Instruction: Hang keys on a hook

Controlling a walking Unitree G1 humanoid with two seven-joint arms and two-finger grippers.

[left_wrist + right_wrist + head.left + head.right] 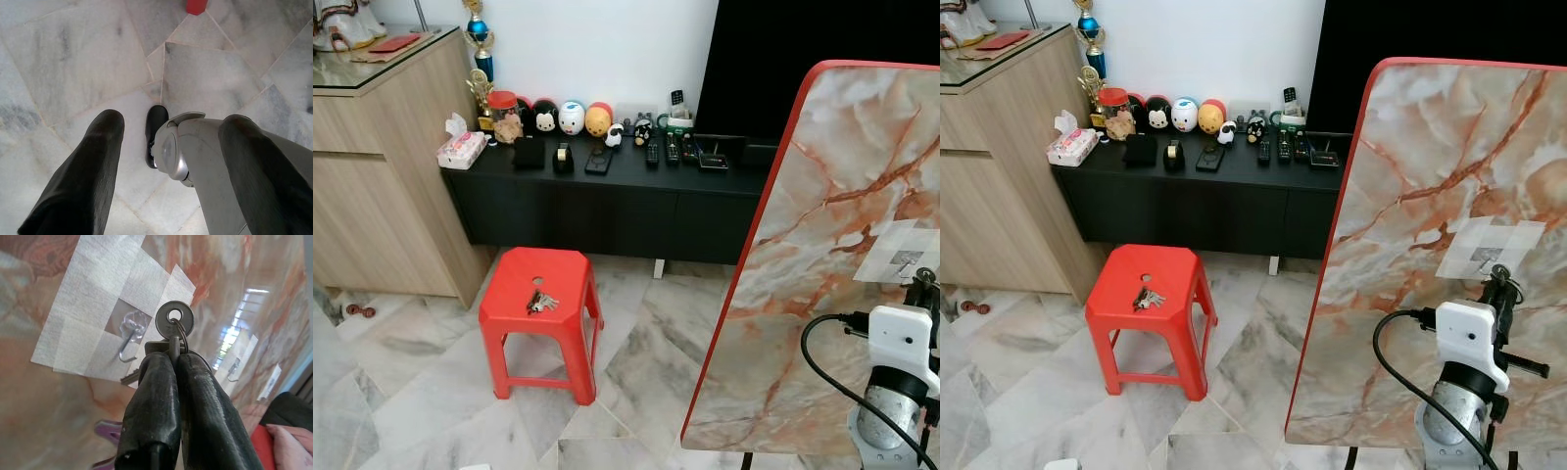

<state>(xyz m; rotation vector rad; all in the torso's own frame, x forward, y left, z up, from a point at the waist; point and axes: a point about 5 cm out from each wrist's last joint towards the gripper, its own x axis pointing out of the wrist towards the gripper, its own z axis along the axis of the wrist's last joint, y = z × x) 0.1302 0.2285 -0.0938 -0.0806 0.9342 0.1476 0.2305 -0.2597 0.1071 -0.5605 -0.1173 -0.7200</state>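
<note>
The right hand (173,364) is clenched on a bunch of keys (173,323), its two black fingers (154,401) pressed together around a key shank so that the round silver head with its hole stands up just past the fingertips, with a thin ring threaded through it. Just beside that key head is a clear plastic hook (128,335), stuck to an upright marble-patterned panel (1410,196) under overlapping strips of white tape (88,318); the key head seems close to the hook but apart from it, though the wrist view is too foreshortened to be sure. In the head views the right arm is raised in front of the panel's lower right part, near the taped patch. A purple plastic object shows at the edge of the right wrist view. The left hand (166,171) hangs over the marble floor (73,58), its fingers spread and released, with nothing between them. Further off, a red plastic stool (540,313) stands on the floor with a second set of keys (541,303) lying on its seat. Behind it, a low black desk (607,196) carries small figurines and remote controls.
</note>
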